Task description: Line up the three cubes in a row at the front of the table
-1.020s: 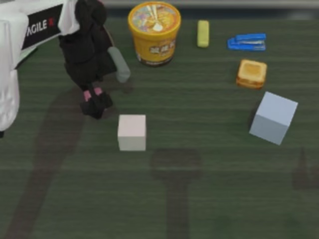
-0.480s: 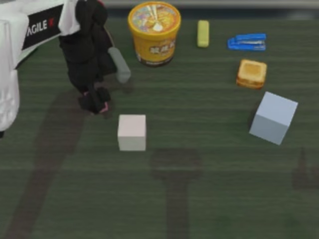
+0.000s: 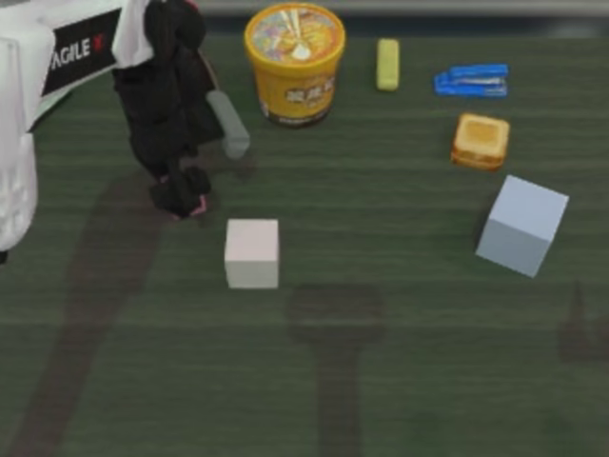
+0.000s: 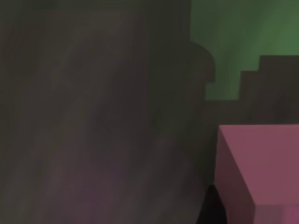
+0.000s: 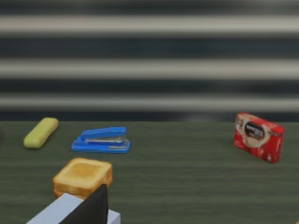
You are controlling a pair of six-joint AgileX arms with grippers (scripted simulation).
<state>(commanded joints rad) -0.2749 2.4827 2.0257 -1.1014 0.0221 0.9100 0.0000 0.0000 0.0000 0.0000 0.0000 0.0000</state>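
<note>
From my seat at the controls, the top view puts my left gripper down low at about ten o'clock on the dark green table, its black fingers clenched on the small bright pink cube, of which only a sliver shows at the fingertips. The left wrist view is filled mostly with shadow, but it does give me that pink cube close up: a plain matte block with crisp edges, one flat face towards the lens and another falling away beside it. At about four o'clock from the gripper and near it sits the mid-sized pale pink-white cube, square to the table edges, its top face faintly rosy and its near side greyer. The largest, pale blue-grey cube rests well apart towards three o'clock, turned at an angle to the grain, with a lighter top and duller flanks. Along twelve o'clock stand an orange instant-noodle cup, a small yellow bar and a blue stapler, with a toast-like block just beyond the blue-grey cube. My right arm is out of the top view; its wrist view shows one dark fingertip over that cube's edge, and I cannot tell its grip state.
</note>
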